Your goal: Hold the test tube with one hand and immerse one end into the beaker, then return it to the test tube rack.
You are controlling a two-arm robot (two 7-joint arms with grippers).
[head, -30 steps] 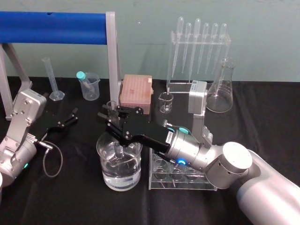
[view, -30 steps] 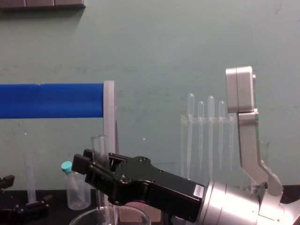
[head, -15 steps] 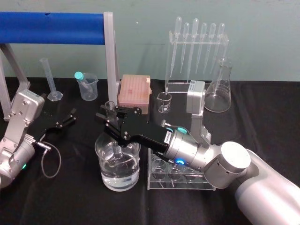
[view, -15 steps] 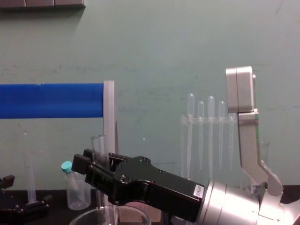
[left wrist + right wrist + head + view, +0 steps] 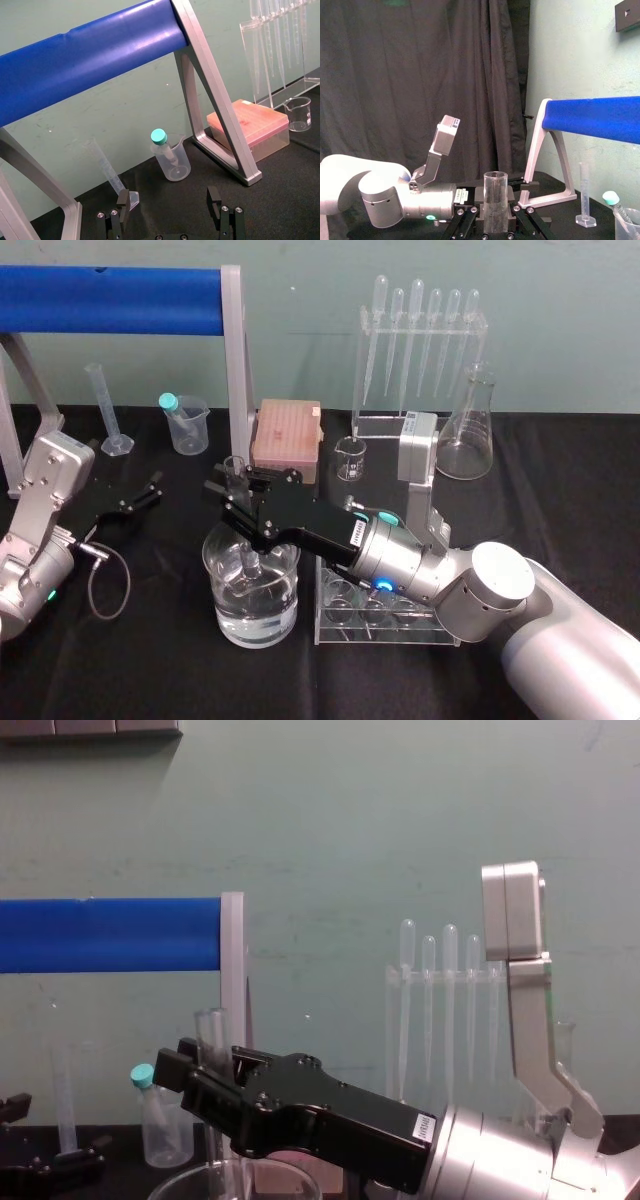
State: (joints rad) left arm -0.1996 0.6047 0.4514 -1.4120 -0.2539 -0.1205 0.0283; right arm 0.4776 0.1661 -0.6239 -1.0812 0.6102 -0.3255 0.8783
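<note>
My right gripper (image 5: 233,499) is shut on the test tube (image 5: 237,471), a clear open-topped glass tube held upright. The tube's lower end dips into the water of the wide glass beaker (image 5: 222,612) at the table's front centre. In the right wrist view the test tube (image 5: 495,192) stands between the black fingers. The chest view has the test tube (image 5: 213,1032) rising above the right gripper (image 5: 204,1081), over the beaker's rim (image 5: 176,1182). The clear test tube rack (image 5: 329,626) stands just right of the beaker. My left gripper (image 5: 140,498) rests open at the far left.
A blue bar on a grey frame (image 5: 237,360) spans the back left. Behind are a measuring cylinder (image 5: 110,415), a small plastic beaker with a teal-capped tube (image 5: 188,425), a pink tip box (image 5: 288,437), a tiny glass beaker (image 5: 350,458), a pipette stand (image 5: 420,335) and a conical flask (image 5: 470,430).
</note>
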